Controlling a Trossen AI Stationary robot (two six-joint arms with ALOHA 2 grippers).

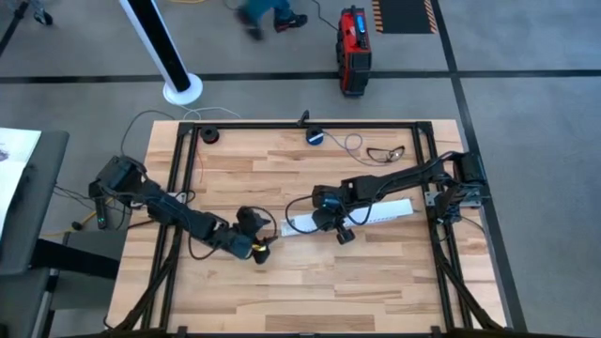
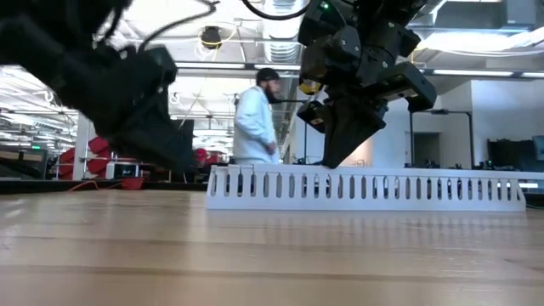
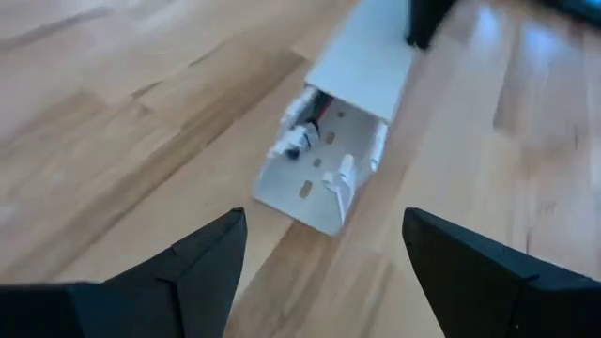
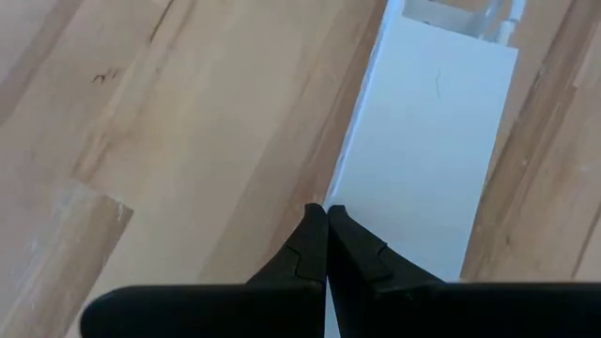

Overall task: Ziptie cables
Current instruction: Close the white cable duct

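Clock refs are on the high view, 12 = far edge.

1. L gripper (image 1: 261,250): nearest to me, about 8 o'clock from centre of the table (image 1: 310,291). Fingers spread wide, released, holding nothing. It faces the open end of the white slotted duct (image 1: 376,212), which sits at its 2 o'clock, just beside it.
2. Cables (image 3: 302,139): only the ends show, pale tips plus a dark strand, lying inside that open duct end.
3. R gripper (image 4: 326,211): clenched, tips touching, at the near edge of the duct's flat lid, approx mid-length. Nothing visibly pinched.
4. Far edge, 12 o'clock: round blue device (image 1: 315,137); dark wire loop (image 1: 385,152) at its 3 o'clock.
5. Beyond the table: person (image 2: 253,123) standing.
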